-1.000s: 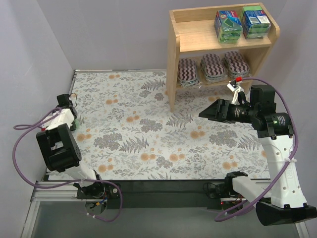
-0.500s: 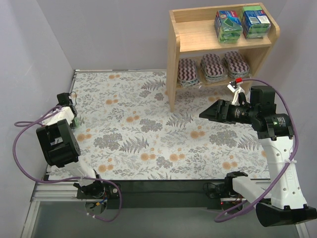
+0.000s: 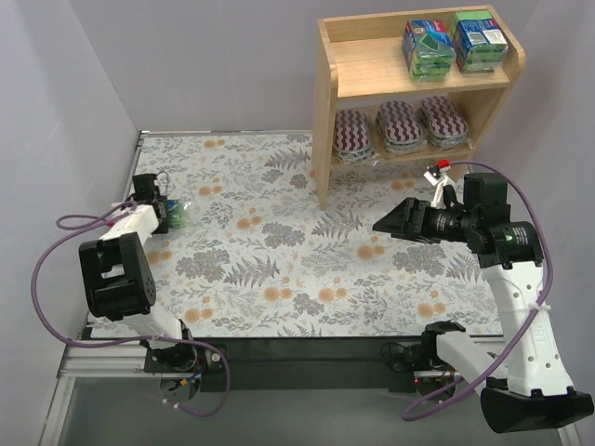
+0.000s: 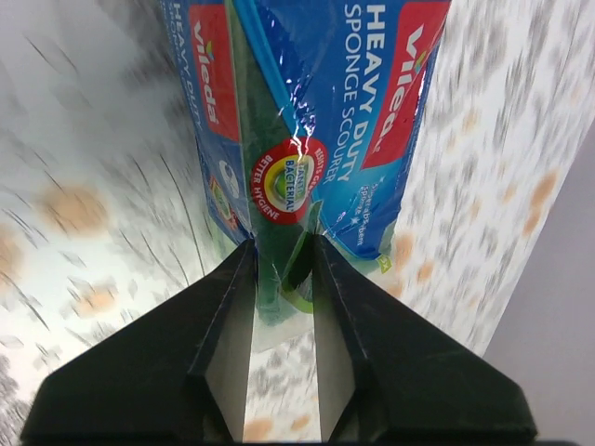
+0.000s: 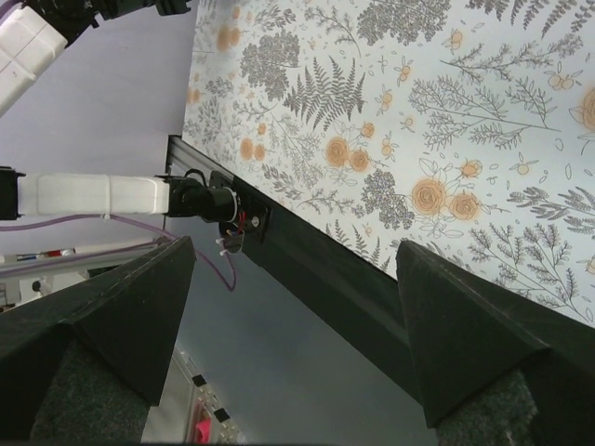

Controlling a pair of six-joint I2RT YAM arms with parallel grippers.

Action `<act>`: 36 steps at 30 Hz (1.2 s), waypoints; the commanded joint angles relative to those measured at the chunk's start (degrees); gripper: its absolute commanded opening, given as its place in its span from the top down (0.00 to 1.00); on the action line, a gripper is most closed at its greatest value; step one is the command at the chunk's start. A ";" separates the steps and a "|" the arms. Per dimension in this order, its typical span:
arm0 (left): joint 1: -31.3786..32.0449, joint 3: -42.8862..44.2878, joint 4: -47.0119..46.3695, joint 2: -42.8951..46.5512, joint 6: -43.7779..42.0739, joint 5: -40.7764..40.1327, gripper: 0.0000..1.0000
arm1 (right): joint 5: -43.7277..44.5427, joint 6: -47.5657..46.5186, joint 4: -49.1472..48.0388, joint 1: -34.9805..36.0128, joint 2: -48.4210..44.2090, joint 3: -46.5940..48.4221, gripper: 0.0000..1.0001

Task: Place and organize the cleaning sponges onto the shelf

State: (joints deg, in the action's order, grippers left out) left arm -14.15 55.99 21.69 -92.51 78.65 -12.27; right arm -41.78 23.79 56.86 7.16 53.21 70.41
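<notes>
Green sponge pack point(image 4: 307, 139) is pinched at its near edge by the left gripper point(image 4: 282, 255), at the left side of the floral table point(image 3: 279, 242). Two more packs point(image 3: 428, 46) sit on the shelf point(image 3: 372, 65) top tier, three oval pads point(image 3: 400, 125) on the tier below. Right gripper point(image 5: 293, 260) spread wide, empty, above the table.

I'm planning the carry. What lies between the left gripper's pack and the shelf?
Nothing but bare floral tablecloth, as the top view shows, between the pack in the left gripper and the shelf.
</notes>
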 commanded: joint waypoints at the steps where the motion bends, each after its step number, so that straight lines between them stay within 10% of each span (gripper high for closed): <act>1: 7.28 -2.54 -0.51 2.60 -3.15 9.18 0.82 | 1.43 0.46 -2.28 0.22 -1.18 -1.94 0.19; 21: 50.86 -18.46 -2.71 15.08 10.55 17.20 0.68 | 7.94 7.84 -12.28 6.18 -5.49 -22.59 0.17; 36: 69.16 -11.34 -5.08 8.66 22.77 17.20 0.52 | 15.67 19.36 -25.92 20.00 1.63 -30.33 0.18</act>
State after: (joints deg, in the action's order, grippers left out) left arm 52.77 42.68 15.73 -83.48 98.17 5.02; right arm -28.16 41.82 34.68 26.83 54.63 40.97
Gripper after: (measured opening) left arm 0.474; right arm 0.826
